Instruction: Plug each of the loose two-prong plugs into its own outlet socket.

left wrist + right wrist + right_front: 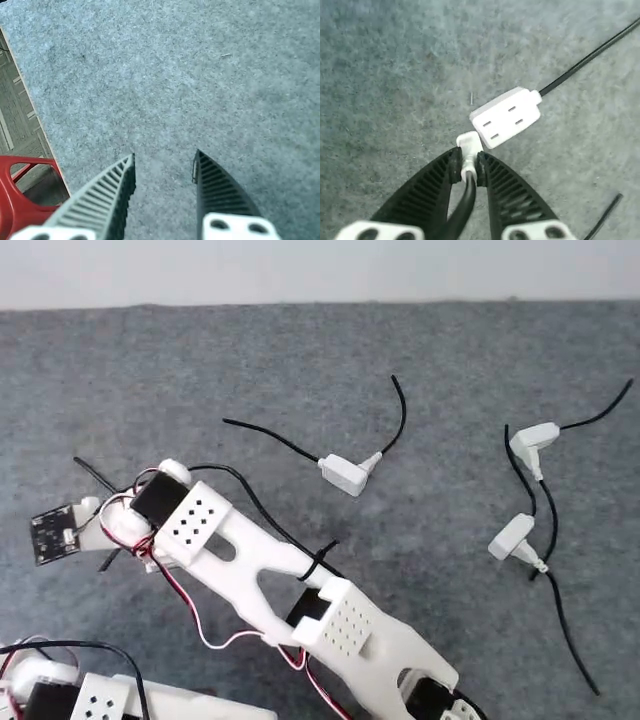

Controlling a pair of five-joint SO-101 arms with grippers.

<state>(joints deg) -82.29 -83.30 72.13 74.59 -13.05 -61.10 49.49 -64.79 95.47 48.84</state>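
Note:
My right gripper (467,156) is shut on a small white plug (469,144), whose black cord runs back between the fingers. The plug's head lies against the near corner of a white outlet socket (506,117), which rests on the grey carpet with its slots facing up and its black cord (590,57) leading away. No prongs can be seen. In the high view the right arm (250,560) stretches to the left side of the carpet. My left gripper (164,160) is open over bare carpet, holding nothing.
Three more white plug or socket pieces with black cords lie on the carpet: one mid-table (345,475) and two at the right (535,438) (512,537). The left arm (70,695) sits at the near left. The table edge (37,125) and a red object (15,195) lie beside the left gripper.

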